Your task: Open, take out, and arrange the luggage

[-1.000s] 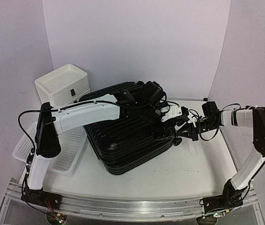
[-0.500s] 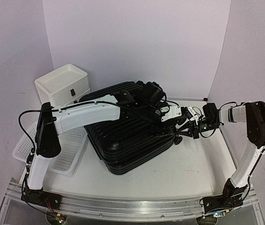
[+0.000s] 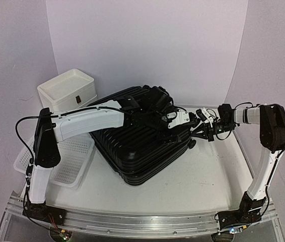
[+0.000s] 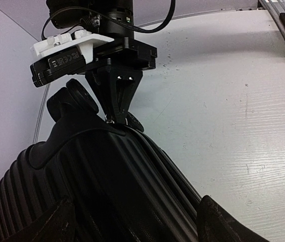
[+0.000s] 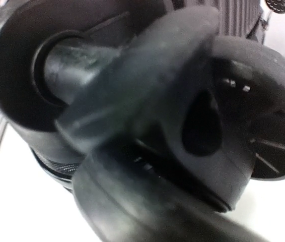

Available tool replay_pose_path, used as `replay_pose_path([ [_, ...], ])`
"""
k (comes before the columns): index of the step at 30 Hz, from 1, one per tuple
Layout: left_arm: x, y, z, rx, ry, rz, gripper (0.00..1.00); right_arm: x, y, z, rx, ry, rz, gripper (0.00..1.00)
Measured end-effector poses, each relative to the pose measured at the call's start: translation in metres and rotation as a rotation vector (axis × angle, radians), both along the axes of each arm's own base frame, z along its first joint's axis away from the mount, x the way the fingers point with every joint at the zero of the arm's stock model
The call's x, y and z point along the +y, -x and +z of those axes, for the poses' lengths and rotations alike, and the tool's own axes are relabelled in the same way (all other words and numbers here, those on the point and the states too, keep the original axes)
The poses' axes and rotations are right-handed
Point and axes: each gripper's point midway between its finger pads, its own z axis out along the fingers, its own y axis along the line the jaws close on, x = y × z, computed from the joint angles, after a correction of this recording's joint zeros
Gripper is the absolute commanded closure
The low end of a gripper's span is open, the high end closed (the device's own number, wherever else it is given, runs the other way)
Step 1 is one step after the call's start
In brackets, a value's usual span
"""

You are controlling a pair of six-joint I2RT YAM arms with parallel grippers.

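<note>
As they reached in this last second, my right fingers (image 4: pixel 116 98), pressed together, met the suitcase (image 3: pixel 142 146) seam beside a wheel (image 4: pixel 79 93). Left fingers (image 4: pixel 57 224), spread, straddle its shell, grip unclear. Still closed; turning the suitcase next, I judge.

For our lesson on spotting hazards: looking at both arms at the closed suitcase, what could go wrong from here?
1. The right gripper is pinched shut at the edge of the luggage beside a caster wheel; such a slim hold may slip.
2. The left gripper, open astride the same edge, sits close by; the two could collide.
</note>
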Motion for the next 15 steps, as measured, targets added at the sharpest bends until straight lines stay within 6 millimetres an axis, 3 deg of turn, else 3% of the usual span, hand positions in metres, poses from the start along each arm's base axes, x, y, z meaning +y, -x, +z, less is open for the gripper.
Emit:
replay_pose_path([
  [5,0.006,-0.010,0.000,0.000,0.000,0.042,0.19,-0.001,-0.039,-0.002,-0.025,0.026,-0.013,1.00],
  [8,0.012,-0.017,0.001,0.005,0.000,0.067,0.19,0.010,-0.058,-0.002,-0.060,0.032,0.004,1.00],
  [12,0.023,-0.017,0.003,0.014,-0.018,0.088,0.17,0.019,-0.071,-0.001,-0.093,0.032,0.011,1.00],
  [15,0.024,-0.014,0.005,0.029,-0.018,0.084,0.09,0.021,-0.073,-0.002,-0.110,0.026,0.006,1.00],
])
